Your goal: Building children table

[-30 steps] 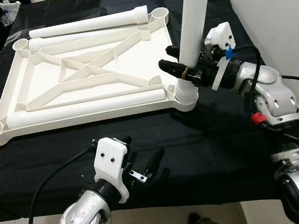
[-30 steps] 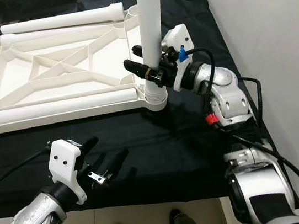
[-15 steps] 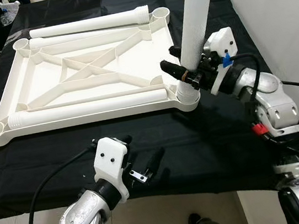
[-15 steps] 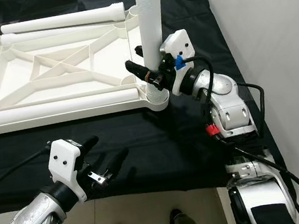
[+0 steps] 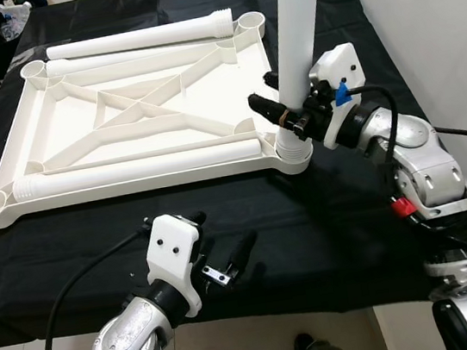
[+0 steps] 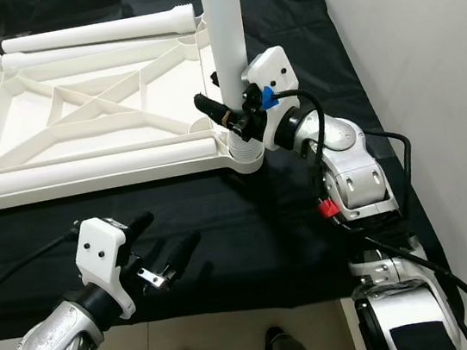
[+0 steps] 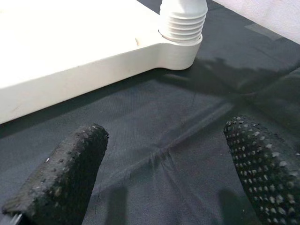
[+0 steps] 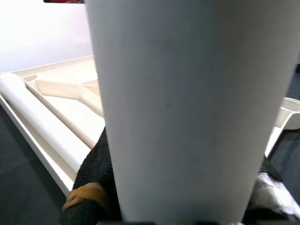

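Right hand: arm reaching in level, fingers clamped around upright white table leg seated in near-right corner socket of upturned white tabletop on black-draped worktop. Left hand: fingers spread, empty, hovering at worktop's near edge. No legible markings.

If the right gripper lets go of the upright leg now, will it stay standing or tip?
The upright leg is tall, narrow and seated only at its ribbed end in the corner socket, so it may lean or tip. It looks stiff, probably light hollow plastic. The right gripper has its fingers closed around it near the base.
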`<state>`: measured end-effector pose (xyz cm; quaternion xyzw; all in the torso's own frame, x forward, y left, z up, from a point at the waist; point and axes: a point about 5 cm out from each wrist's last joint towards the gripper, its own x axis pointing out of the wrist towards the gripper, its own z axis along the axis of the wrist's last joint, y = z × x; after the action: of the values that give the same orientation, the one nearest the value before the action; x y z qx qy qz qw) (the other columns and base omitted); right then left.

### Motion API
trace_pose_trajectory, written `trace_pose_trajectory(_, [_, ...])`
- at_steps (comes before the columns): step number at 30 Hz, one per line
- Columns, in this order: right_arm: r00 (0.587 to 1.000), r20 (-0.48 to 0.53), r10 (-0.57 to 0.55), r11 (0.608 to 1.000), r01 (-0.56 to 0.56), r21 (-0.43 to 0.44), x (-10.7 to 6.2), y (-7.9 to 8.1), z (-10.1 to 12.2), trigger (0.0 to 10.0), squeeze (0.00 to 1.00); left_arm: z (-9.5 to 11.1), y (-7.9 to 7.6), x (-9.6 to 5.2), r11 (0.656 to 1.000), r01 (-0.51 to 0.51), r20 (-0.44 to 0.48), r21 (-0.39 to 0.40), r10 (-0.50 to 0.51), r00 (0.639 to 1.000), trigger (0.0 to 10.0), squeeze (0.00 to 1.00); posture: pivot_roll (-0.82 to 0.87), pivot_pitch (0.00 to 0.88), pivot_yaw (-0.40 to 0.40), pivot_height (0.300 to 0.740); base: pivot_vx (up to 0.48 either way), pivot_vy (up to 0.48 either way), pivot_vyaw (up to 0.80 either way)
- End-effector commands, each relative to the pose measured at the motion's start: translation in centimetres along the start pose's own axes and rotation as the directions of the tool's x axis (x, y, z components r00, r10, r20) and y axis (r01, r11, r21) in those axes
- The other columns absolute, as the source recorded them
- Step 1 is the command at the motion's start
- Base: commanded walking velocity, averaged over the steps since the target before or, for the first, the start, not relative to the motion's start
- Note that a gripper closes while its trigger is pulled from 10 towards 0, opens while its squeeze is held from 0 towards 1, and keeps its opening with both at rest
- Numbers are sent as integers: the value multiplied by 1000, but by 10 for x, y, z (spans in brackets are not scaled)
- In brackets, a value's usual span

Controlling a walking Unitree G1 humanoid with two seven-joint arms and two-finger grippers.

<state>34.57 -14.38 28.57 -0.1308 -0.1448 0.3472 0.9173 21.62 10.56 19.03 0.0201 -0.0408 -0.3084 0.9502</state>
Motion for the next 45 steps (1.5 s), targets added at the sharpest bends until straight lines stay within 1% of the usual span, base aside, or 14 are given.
trace_pose_trajectory(1, [992, -125, -6, 998, 15, 68, -3, 8, -29, 10000, 0, -6, 0, -1, 1000, -3, -23, -9, 2, 1000, 10000, 0, 63, 318, 26, 740, 0, 0, 0])
trace_pose_trajectory(6, [991, -129, -35, 996, 45, 74, -4, 7, -29, 10000, 0, -6, 0, -1, 1000, -3, -23, -8, 3, 1000, 10000, 0, 65, 318, 26, 740, 0, 0, 0])
trace_pose_trajectory(9, [987, -132, -91, 991, 102, 81, -5, 7, -29, 10000, 0, -6, 1, -1, 1000, -4, -23, -7, 4, 1000, 10000, 0, 65, 318, 28, 740, 0, 0, 0])
trace_pose_trajectory(11, [987, -132, -91, 991, 102, 81, -5, 7, -29, 10000, 0, -6, 1, -1, 1000, -4, -23, -7, 4, 1000, 10000, 0, 65, 318, 28, 740, 0, 0, 0])
trace_pose_trajectory(12, [983, -134, -125, 987, 137, 85, -6, 9, -30, 10000, 0, -6, 1, -1, 1000, -4, -23, -6, 4, 1000, 10000, 0, 63, 318, 29, 740, 0, 0, 0])
trace_pose_trajectory(16, [981, -135, -141, 984, 154, 89, -6, 11, -30, 10000, 0, -6, 1, -1, 1000, -4, -23, -5, 4, 1000, 10000, 0, 63, 318, 28, 740, 0, 0, 0])
trace_pose_trajectory(17, [978, -127, -164, 980, 176, 94, -6, 15, -30, 10000, 0, -6, 1, -1, 1000, -3, -23, -5, 3, 1000, 10000, 0, 63, 319, 29, 740, 0, 0, 0])
trace_pose_trajectory(25, [973, -139, -184, 975, 198, 100, -7, 22, -35, 10000, 0, -6, 2, -1, 1000, -3, -22, -3, 2, 1000, 10000, 0, 65, 318, 31, 740, 0, 0, 0])
trace_pose_trajectory(29, [963, -155, -220, 967, 236, 94, -7, 22, -36, 10000, 0, -6, 2, -1, 1000, -2, -22, -2, 2, 1000, 10000, 0, 62, 318, 30, 740, 0, 0, 0])
trace_pose_trajectory(41, [939, -203, -279, 953, 297, 66, -8, 27, -38, 10000, 0, -6, 2, 0, 1000, -2, -19, -1, 2, 1000, 10000, 0, 59, 317, 29, 740, 0, 0, 0])
trace_pose_trajectory(43, [924, -210, -320, 940, 337, 51, -9, 26, -37, 10000, 0, -6, 2, 0, 1000, -2, -19, -2, 2, 1000, 10000, 0, 57, 314, 28, 740, 0, 0, 0])
trace_pose_trajectory(45, [918, -211, -336, 934, 353, 48, -10, 26, -37, 10000, 0, -7, 2, 0, 1000, -2, -18, -2, 2, 1000, 10000, 0, 57, 314, 28, 740, 0, 0, 0])
